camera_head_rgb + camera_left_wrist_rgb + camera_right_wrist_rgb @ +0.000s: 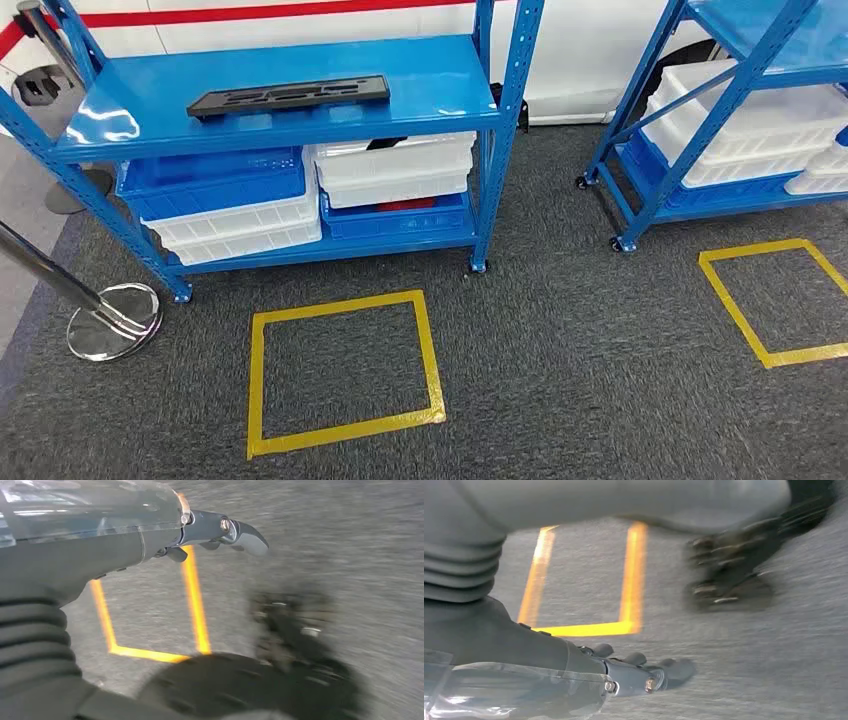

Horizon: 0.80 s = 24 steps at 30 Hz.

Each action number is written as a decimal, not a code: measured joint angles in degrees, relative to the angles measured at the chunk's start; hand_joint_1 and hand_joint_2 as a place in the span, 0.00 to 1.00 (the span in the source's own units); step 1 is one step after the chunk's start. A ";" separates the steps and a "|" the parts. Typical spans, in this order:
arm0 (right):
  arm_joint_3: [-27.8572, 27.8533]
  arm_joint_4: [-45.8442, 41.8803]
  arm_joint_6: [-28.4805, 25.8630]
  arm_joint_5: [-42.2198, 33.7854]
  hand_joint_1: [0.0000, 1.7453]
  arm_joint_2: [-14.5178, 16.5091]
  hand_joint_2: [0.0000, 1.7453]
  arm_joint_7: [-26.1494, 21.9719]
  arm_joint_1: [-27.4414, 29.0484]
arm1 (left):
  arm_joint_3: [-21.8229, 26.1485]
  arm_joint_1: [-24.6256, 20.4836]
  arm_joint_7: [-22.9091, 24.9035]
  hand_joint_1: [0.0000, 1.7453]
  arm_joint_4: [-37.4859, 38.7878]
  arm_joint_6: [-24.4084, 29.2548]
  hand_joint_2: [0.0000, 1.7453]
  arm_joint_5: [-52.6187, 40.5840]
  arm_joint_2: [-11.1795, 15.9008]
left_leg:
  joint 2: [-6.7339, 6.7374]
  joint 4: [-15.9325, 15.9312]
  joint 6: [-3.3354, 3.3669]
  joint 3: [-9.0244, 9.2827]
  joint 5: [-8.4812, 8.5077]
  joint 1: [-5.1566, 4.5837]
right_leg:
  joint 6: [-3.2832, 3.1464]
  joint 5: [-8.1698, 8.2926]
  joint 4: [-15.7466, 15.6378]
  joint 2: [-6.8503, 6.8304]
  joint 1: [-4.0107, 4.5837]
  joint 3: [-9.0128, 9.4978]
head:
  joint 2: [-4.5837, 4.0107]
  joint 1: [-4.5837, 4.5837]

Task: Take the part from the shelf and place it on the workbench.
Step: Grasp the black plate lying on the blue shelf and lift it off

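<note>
The part (288, 97) is a long flat black plate with cut-outs. It lies on the top board of the blue shelf (430, 80) ahead of me, left of centre. My left hand (215, 535) hangs above grey carpet beside yellow floor tape (195, 600), fingers apart, holding nothing. My right hand (639, 672) also hangs over the carpet near yellow tape (634, 575), fingers apart and empty. Both wrist views are motion-blurred.
White and blue bins (395, 170) fill the shelf's lower level. A yellow taped square (340, 370) marks the carpet in front of it. A chrome post base (112, 318) stands at the left. A second blue shelf (720, 110) and taped square (775, 300) are at the right.
</note>
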 joint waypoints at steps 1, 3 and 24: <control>-0.23 0.03 -0.07 0.42 0.00 0.05 1.00 0.01 -0.16 | 0.23 -0.10 -0.01 0.00 0.01 0.15 1.00 -0.54 -0.01 | 0.08 0.79 -0.20 -0.41 -0.63 0.02 | -0.10 0.01 -0.08 -0.27 -0.07 0.12 | 0.00 -0.01; -1.00 0.08 -0.33 1.89 0.00 0.25 1.00 0.07 -0.48 | 0.98 -0.51 -0.02 0.00 0.12 0.62 1.00 -2.38 -0.03 | 0.29 5.10 -0.77 -2.47 -3.26 0.31 | -0.36 0.01 -0.23 -1.15 -0.19 0.34 | 0.00 -0.01; -16.31 1.81 -3.58 25.69 0.00 3.22 0.00 -3.00 -5.47 | 16.14 -5.79 0.87 0.00 4.81 7.59 0.00 -33.49 -2.73 | 0.75 -0.67 1.69 -0.07 0.85 0.47 | 2.20 -4.54 12.94 -0.58 -0.57 -5.81 | 0.00 0.00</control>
